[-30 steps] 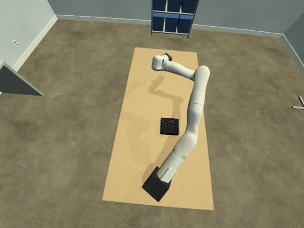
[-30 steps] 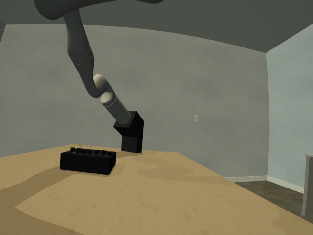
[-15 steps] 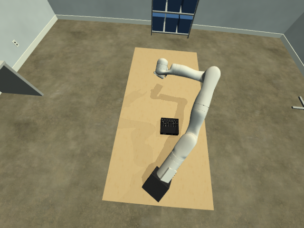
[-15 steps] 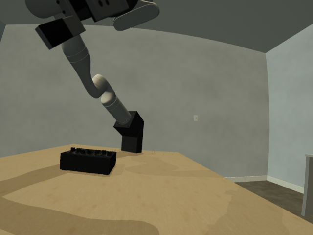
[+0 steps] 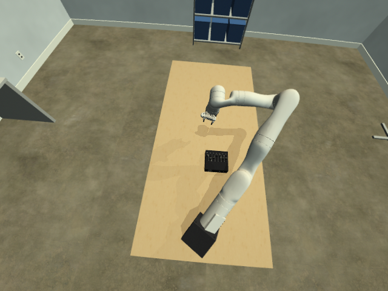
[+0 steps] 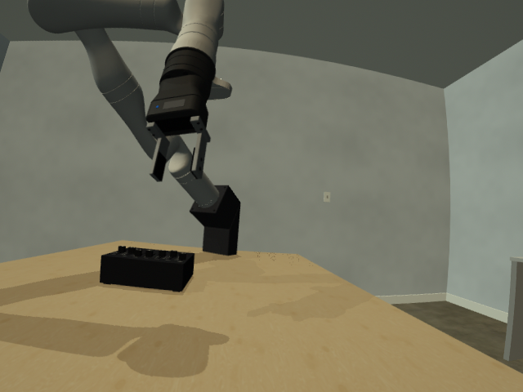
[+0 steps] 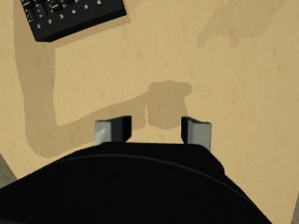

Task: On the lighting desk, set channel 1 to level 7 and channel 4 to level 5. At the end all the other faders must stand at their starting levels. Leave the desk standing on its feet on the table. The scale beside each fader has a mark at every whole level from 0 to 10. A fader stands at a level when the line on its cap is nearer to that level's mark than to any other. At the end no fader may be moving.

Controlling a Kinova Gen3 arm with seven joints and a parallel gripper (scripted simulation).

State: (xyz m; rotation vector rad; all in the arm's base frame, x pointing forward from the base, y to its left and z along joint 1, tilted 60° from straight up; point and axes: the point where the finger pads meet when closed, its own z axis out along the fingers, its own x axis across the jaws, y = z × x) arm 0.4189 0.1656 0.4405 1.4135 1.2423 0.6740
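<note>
The black lighting desk stands on the wooden table, with several faders in a row on top. My gripper hangs high above the table, beyond the desk's far side and well apart from it. Its fingers point down, open and empty, in the exterior view and in the wrist view. The fader levels are too small to read.
The arm's black base stands at the near end of the table. A blue shelf unit stands against the far wall. A grey cabinet corner is on the left.
</note>
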